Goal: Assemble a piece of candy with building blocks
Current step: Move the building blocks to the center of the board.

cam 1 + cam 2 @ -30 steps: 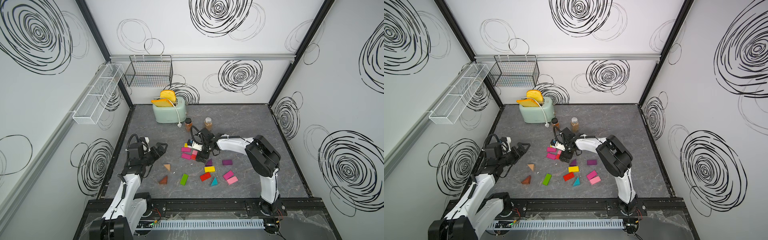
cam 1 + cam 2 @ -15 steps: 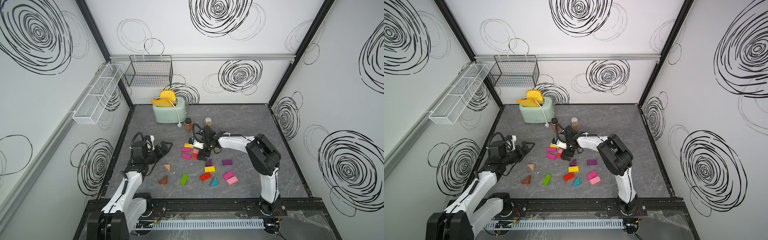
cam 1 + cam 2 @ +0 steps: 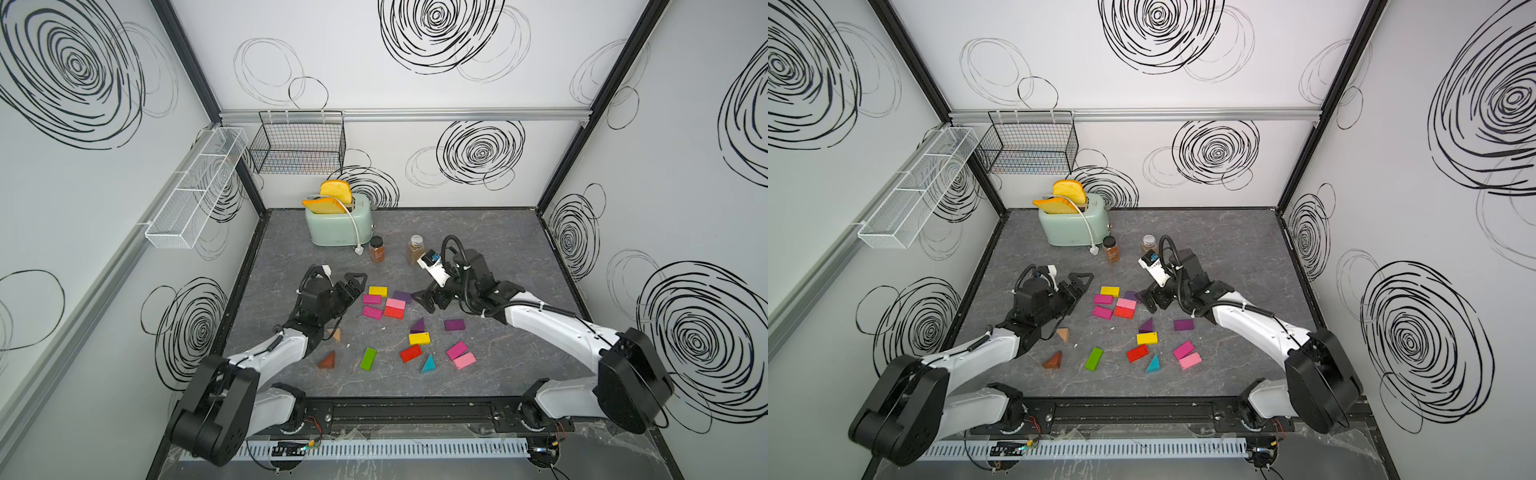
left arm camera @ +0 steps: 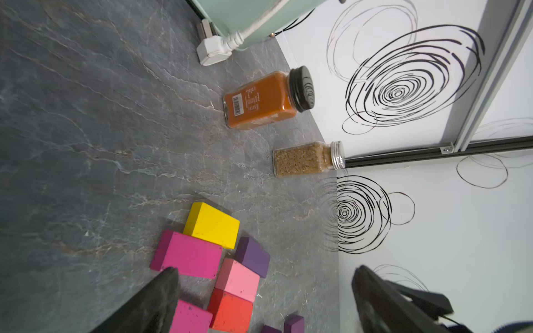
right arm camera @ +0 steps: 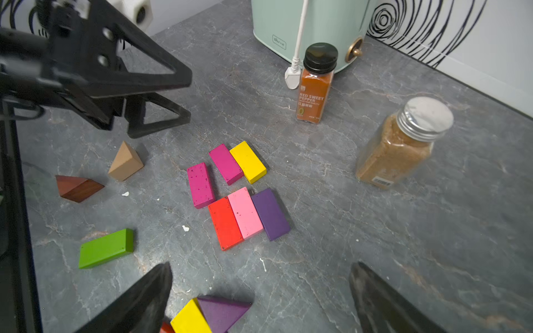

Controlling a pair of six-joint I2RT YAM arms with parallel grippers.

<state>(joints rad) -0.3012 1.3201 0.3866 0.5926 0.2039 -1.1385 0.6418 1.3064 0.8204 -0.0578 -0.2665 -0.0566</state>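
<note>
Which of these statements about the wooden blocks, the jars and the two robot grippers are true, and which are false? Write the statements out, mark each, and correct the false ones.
1. The left gripper and the right gripper are both open and empty. True.
2. The green flat wooden brick is stacked on another block. False: it lies alone, flat on the grey table.
3. The red flat wooden brick, the pink flat brick and the purple flat brick lie side by side. True.
4. The black-lidded jar of orange-red spice lies on its side. False: it stands upright near the mint-green toaster.
</note>
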